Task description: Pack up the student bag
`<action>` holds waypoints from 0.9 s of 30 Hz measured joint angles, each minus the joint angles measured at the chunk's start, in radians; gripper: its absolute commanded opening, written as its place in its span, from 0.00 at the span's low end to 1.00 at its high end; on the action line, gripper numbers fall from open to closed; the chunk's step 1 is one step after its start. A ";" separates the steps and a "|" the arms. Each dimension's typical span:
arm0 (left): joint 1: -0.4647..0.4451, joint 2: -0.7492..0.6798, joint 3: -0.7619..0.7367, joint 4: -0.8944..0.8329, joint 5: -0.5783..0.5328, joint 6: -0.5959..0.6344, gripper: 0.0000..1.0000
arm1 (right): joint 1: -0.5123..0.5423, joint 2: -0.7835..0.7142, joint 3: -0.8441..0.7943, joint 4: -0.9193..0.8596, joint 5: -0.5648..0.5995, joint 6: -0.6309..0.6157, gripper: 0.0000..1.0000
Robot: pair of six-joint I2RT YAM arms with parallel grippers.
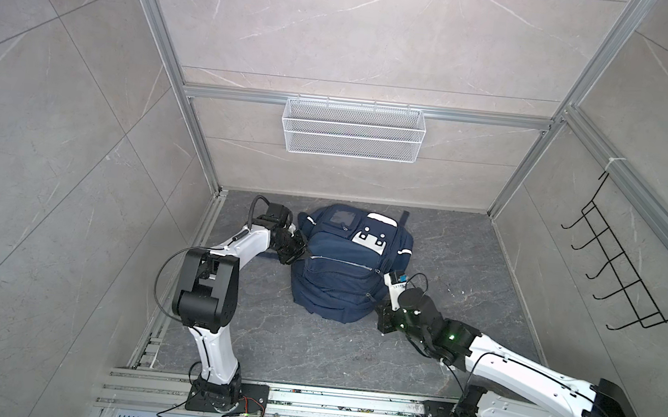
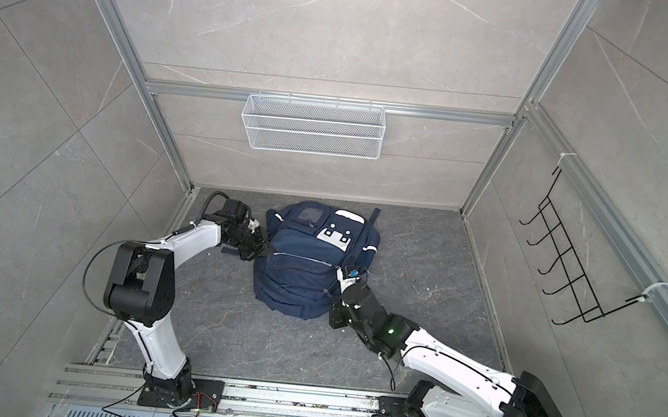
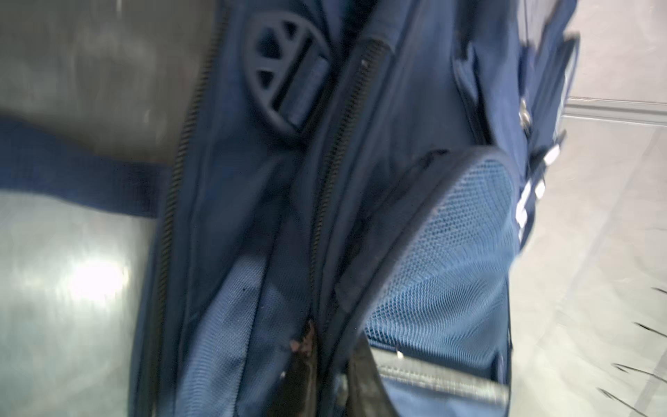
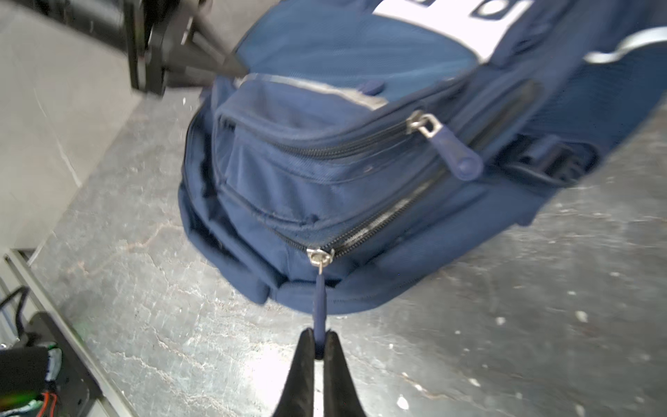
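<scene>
- While the right tool (image 4: 319, 346) is pressed together on the blue zipper pull (image 4: 319, 299) of a front compartment, the student bag (image 1: 343, 269) lies front-up on the dark bench (image 1: 310, 353), toward the far middle, between both arms.
- That pull hangs taut from its slider (image 4: 319, 254) at the bag's near right corner. I judge a zip is being worked, though whether it is opening or closing cannot be told.
- The left tool (image 1: 302, 255) meets the bag's left side, seemingly steadying it. Blur hides whether its nearly closed fingers are pinching fabric.
- No loose things to pack show around the bag in both top views, and the wire basket (image 1: 352, 132) on the far wall looks empty.
- Judged so, loading is either done or not begun, and the zips are what is left.
</scene>
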 measured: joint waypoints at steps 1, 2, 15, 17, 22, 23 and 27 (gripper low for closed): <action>0.002 0.005 0.012 0.008 -0.018 -0.006 0.37 | 0.016 0.034 0.015 0.003 0.003 0.005 0.00; 0.005 0.005 0.019 0.022 -0.042 -0.006 0.41 | 0.034 0.075 0.037 0.006 0.003 0.008 0.00; -0.114 -0.468 -0.340 0.107 -0.108 -0.110 0.52 | 0.077 0.216 0.155 0.010 -0.016 -0.002 0.00; -0.171 -0.520 -0.421 0.150 -0.107 -0.172 0.52 | 0.076 0.218 0.156 0.009 -0.021 -0.009 0.00; -0.270 -0.561 -0.564 0.229 -0.112 -0.312 0.52 | 0.077 0.218 0.156 0.009 -0.023 -0.013 0.00; -0.279 -0.564 -0.578 0.237 -0.114 -0.332 0.52 | 0.077 0.218 0.156 0.009 -0.023 -0.013 0.00; -0.305 -0.568 -0.604 0.289 -0.136 -0.402 0.53 | 0.076 0.218 0.156 0.009 -0.023 -0.013 0.00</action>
